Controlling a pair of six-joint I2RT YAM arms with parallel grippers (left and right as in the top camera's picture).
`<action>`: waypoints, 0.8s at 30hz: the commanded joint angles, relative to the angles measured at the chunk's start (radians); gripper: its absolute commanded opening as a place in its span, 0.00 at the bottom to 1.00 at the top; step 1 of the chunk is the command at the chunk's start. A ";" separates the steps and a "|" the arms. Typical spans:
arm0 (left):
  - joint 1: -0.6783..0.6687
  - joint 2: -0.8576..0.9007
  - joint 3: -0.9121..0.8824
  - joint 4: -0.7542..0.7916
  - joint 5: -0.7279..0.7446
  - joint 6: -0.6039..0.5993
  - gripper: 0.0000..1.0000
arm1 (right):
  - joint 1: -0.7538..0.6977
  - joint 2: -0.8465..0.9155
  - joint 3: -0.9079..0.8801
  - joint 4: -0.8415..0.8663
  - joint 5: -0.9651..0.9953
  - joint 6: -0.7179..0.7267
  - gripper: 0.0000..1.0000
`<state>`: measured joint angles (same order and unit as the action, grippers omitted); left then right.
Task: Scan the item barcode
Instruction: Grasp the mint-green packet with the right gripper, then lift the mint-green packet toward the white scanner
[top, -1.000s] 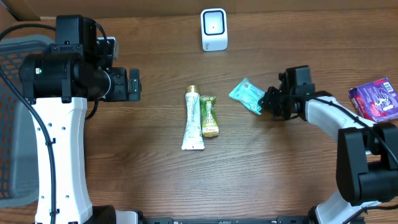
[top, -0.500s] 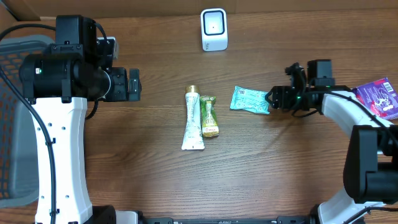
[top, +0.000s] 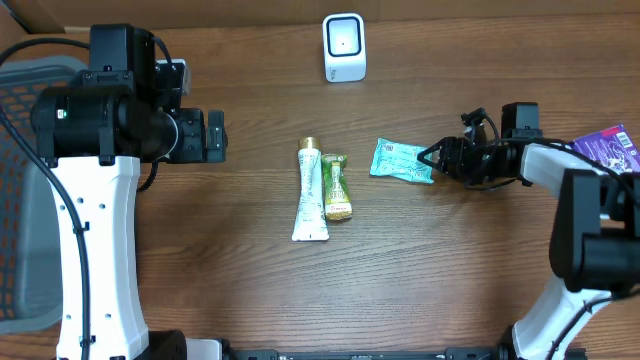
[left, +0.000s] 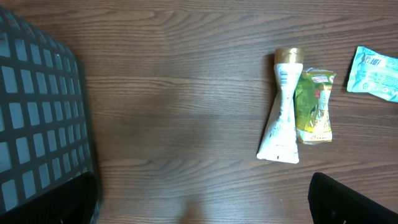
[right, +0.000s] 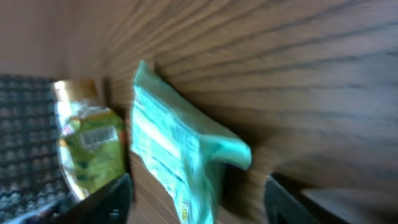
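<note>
A teal snack packet (top: 402, 160) lies flat on the wooden table, right of centre. My right gripper (top: 434, 159) is at its right end, low over the table. In the right wrist view the packet (right: 177, 149) sits between the spread fingers of that gripper (right: 199, 199), which is open and does not pinch it. The white barcode scanner (top: 344, 47) stands at the back centre. My left gripper (top: 215, 135) hangs open over bare wood at the left, nothing between its fingers (left: 329, 199). The left wrist view also shows the packet (left: 373, 73) at its right edge.
A white tube (top: 311, 195) and a green wrapped bar (top: 336, 187) lie side by side at the table's centre. A purple packet (top: 605, 155) sits at the far right. A grey mesh basket (top: 20, 200) fills the left edge.
The right gripper, earlier shut on the tilted teal packet, has opened and let it go. The packet now lies flat, and the arm has drawn slightly right. The left arm has not moved.
</note>
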<state>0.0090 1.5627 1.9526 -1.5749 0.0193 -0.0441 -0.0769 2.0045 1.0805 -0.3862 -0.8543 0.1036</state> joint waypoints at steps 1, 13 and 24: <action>0.004 0.008 0.003 0.002 0.007 0.022 1.00 | 0.005 0.077 -0.001 0.030 -0.046 0.086 0.63; 0.004 0.008 0.003 0.002 0.007 0.022 1.00 | 0.071 0.092 -0.001 0.120 0.020 0.217 0.44; 0.004 0.008 0.003 0.002 0.007 0.022 1.00 | 0.049 0.069 0.020 0.130 -0.055 0.245 0.04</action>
<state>0.0090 1.5627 1.9526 -1.5749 0.0196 -0.0441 -0.0082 2.0750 1.0809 -0.2546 -0.8948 0.3408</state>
